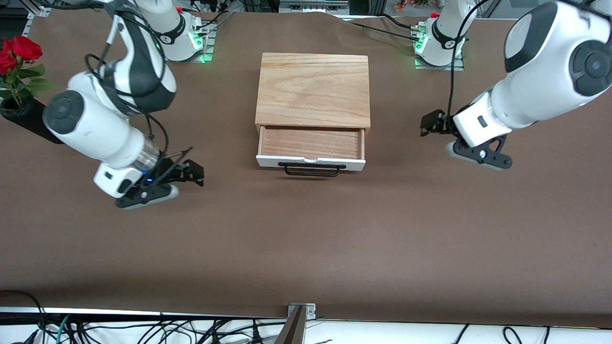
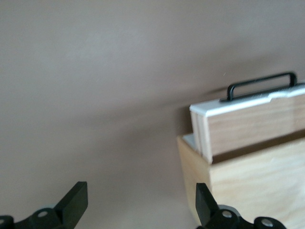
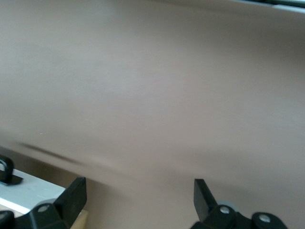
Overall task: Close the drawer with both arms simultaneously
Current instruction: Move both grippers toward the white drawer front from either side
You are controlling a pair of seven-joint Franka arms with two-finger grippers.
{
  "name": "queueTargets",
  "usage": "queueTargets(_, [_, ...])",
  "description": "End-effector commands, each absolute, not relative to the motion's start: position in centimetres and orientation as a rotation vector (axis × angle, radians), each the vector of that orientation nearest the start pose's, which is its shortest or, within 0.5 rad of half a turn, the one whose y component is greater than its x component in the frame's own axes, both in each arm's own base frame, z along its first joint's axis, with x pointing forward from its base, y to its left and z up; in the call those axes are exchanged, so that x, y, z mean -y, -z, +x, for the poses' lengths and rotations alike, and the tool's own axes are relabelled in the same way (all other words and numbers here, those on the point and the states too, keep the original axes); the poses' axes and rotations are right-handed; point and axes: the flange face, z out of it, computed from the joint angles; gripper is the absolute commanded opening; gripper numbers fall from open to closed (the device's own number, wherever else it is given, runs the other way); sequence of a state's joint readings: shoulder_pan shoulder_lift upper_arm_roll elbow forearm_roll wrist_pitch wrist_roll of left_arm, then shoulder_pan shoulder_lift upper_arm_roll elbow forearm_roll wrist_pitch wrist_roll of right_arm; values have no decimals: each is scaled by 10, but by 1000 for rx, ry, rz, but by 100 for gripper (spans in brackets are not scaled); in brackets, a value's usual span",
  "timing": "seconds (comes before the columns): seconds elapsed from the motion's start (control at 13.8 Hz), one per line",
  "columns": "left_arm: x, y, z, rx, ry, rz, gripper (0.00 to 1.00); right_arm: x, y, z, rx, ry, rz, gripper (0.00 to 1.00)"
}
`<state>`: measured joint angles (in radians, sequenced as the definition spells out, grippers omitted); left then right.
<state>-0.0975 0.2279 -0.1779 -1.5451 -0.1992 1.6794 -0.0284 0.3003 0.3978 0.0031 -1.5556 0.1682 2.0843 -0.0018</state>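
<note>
The oak-coloured box (image 1: 313, 88) stands mid-table. Its drawer (image 1: 311, 143) is pulled out toward the front camera, showing the wood-grain floor, the white front panel (image 1: 311, 164) and the black wire handle (image 1: 311, 170). My right gripper (image 1: 195, 173) is open and empty, high over the table beside the drawer, toward the right arm's end. My left gripper (image 1: 429, 123) is open and empty beside the box, toward the left arm's end. The left wrist view shows the open gripper (image 2: 141, 202), the drawer (image 2: 248, 121) and handle (image 2: 261, 85). The right wrist view shows the open gripper (image 3: 140, 200) and a panel corner (image 3: 28, 192).
Red roses (image 1: 16, 55) in a black vase (image 1: 26, 119) stand at the right arm's end of the table. The brown table cover (image 1: 306, 248) stretches wide on the side nearer the front camera. Cables hang along that table edge (image 1: 143, 313).
</note>
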Motion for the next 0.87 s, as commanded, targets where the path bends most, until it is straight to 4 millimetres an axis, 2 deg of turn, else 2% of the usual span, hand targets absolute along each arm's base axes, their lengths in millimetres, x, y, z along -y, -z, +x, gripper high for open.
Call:
queueTargets(0.0, [204,-480,624,-326,-220,-3450,100,-242,-420,662,268,151,-2889,100])
queueTargets(0.14, [217,-452,640,-250,-189,-3564,100,-265,-404,661,273,170,-2860,100])
queueTargets(0.29, [244,-425,648,-230,-148,-3628,100,-293,-389,656,253,153,-2799,100])
queueTargets(0.51, [269,-386,657,-191,-70,-3671,100,-318,-364,650,252,129,-2769,100])
queueTargets(0.65, [283,-362,654,-155,-137,-3709,100,-340,-350,642,274,124,-2760,100])
queueTargets(0.79, [292,-330,646,-166,-269,-3697,100,-352,-336,637,266,99,-2743,100])
